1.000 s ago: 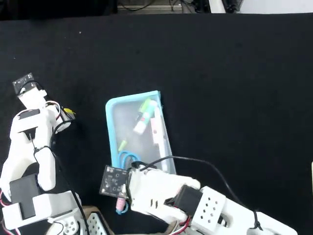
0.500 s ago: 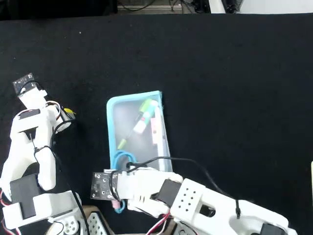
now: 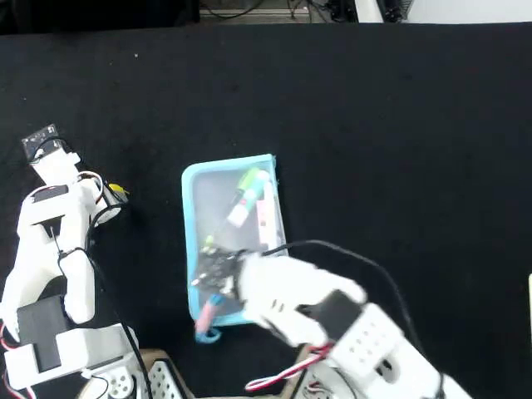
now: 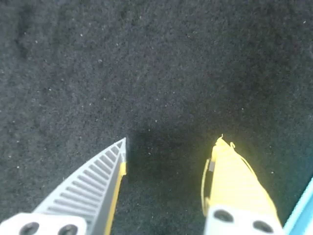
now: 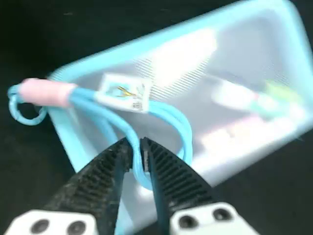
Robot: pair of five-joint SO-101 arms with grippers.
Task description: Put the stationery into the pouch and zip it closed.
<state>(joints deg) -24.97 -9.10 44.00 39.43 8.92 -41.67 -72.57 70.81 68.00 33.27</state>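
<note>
Stationery (image 3: 239, 212) lies inside the pouch (image 3: 186, 218) at lower centre of the high view; zipping is judged unfinished, the right jaws pinching the pouch's blue cord (image 5: 84, 99), the left jaws spread above the worktop (image 4: 146, 58) at left.

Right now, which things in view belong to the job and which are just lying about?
Job: pouch; green-white marker and pink pen inside it; blue cord pinched by right gripper.
Lying about: cables beyond the table; left gripper open over black cloth.
</note>
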